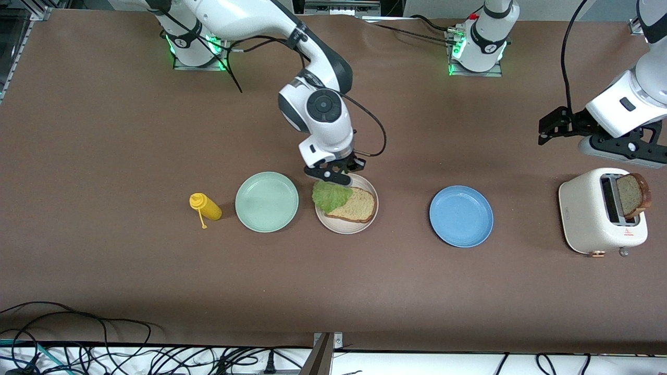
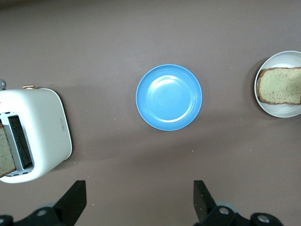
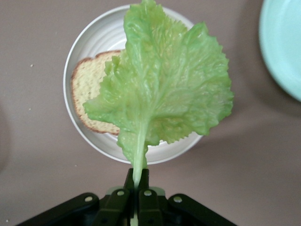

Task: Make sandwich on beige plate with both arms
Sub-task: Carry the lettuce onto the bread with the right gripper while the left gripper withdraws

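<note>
The beige plate sits on the worktop between a mint-green plate and a blue plate. One slice of bread lies flat on it, directly below the right jaws. The lettuce leaf hangs from the right gripper, whose jaws are closed on its stem; in the right wrist view the leaf spreads over the plate and covers much of the slice. Whether the leaf touches the bread cannot be told.

The second slice stands in a slot of the white toaster at the left arm's end of the worktop, only its upper part showing. The left gripper waits in the air near the toaster, jaws wide apart and holding nothing; in the left wrist view its fingers are partly cut off at the frame edge, as are the toaster and the beige plate.

A yellow squeeze bottle lies on its side beside the mint-green plate, toward the right arm's end.
</note>
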